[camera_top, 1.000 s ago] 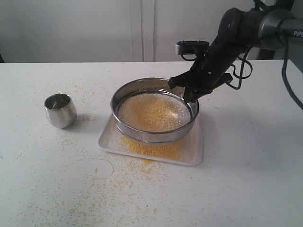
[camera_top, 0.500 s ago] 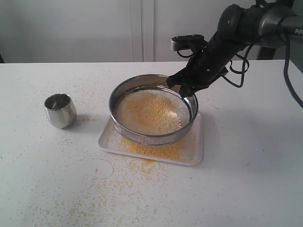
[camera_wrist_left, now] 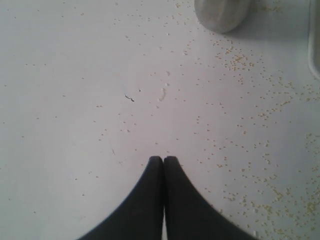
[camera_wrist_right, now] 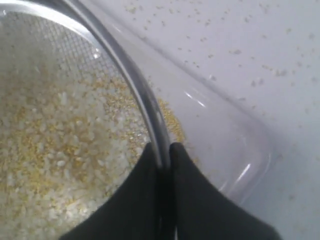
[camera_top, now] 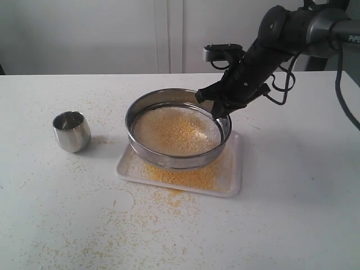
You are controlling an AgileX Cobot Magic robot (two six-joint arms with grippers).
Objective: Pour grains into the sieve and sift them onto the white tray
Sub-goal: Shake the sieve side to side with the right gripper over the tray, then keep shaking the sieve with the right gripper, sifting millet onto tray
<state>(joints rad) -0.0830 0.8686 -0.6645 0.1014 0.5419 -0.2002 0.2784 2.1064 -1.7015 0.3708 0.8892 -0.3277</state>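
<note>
The right gripper [camera_top: 220,111] clamps the sieve [camera_top: 169,160] rim; the sieve spreads lower left of it, above the tray [camera_top: 234,169].

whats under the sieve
The white tray lies under the sieve, with fine yellow grains scattered along its near side. The sieve covers the tray's middle, so what lies there cannot be seen.

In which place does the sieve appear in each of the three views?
Exterior view: the sieve at the centre, above the white tray.
Left wrist view: not in it.
Right wrist view: its steel rim runs diagonally to the right gripper.
Shared landmark: the white tray, under the sieve in exterior and right wrist views.
</note>
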